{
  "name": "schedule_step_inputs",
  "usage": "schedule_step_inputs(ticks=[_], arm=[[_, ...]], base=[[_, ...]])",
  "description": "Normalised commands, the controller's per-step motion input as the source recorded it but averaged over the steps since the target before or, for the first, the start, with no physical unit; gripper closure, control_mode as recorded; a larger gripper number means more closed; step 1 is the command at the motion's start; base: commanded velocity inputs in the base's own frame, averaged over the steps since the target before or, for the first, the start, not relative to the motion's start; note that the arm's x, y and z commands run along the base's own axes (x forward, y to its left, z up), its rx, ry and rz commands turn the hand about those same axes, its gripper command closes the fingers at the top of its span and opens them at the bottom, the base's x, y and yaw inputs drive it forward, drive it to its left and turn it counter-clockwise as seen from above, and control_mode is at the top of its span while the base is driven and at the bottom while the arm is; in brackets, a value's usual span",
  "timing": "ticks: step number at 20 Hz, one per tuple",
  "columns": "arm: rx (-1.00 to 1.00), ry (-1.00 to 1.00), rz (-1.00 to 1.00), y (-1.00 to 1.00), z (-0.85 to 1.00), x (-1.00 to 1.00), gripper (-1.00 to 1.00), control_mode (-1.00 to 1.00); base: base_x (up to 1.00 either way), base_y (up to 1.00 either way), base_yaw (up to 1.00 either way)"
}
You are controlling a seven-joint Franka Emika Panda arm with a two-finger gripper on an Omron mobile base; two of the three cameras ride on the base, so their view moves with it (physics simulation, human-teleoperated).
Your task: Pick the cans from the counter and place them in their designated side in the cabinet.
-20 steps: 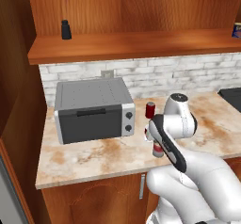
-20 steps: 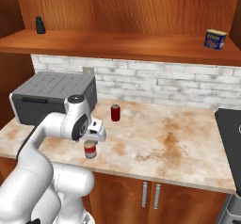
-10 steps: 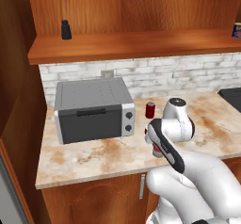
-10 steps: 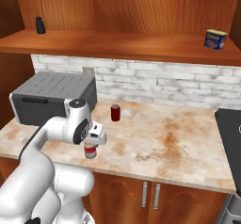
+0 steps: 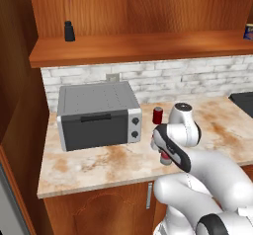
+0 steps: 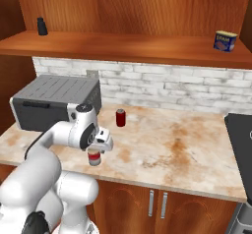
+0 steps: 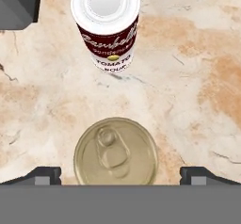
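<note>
Gold-lidded can (image 7: 116, 151) stands upright on counter (image 6: 187, 149), centred betw. wide-open, empty jaws of gripper (image 7: 120, 173); soup can (image 7: 106, 25) just beyond. Best practice: descend straight, keep lid centred, close evenly w/o nudging neighbour.

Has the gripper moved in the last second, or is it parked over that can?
Yes. The gripper has dropped toward the can on the counter, judged against the toaster oven.

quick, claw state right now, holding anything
Claw: open, holding nothing, fingertips either side of the gold-topped can standing on the counter.
</note>
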Motion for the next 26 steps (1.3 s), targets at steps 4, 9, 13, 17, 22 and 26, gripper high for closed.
schedule_step_inputs(ticks=[4,9,13,17,22,26], arm=[[0.0,0.01,0.0,0.0,-0.32,0.0,-1.0,-1.0],[0.0,0.01,0.0,0.0,-0.3,0.0,-1.0,-1.0],[0.0,0.02,0.0,0.0,-0.34,0.0,1.0,-1.0],[0.0,0.01,0.0,0.0,-0.26,0.0,1.0,-1.0],[0.01,0.0,0.0,-0.02,-0.06,-0.04,1.0,-1.0],[0.0,-0.02,0.0,-0.14,0.28,-0.08,1.0,-1.0]], base=[[0.0,0.0,0.0],[0.0,0.0,0.0],[0.0,0.0,0.0],[0.0,0.0,0.0],[0.0,0.0,0.0],[0.0,0.0,0.0]])
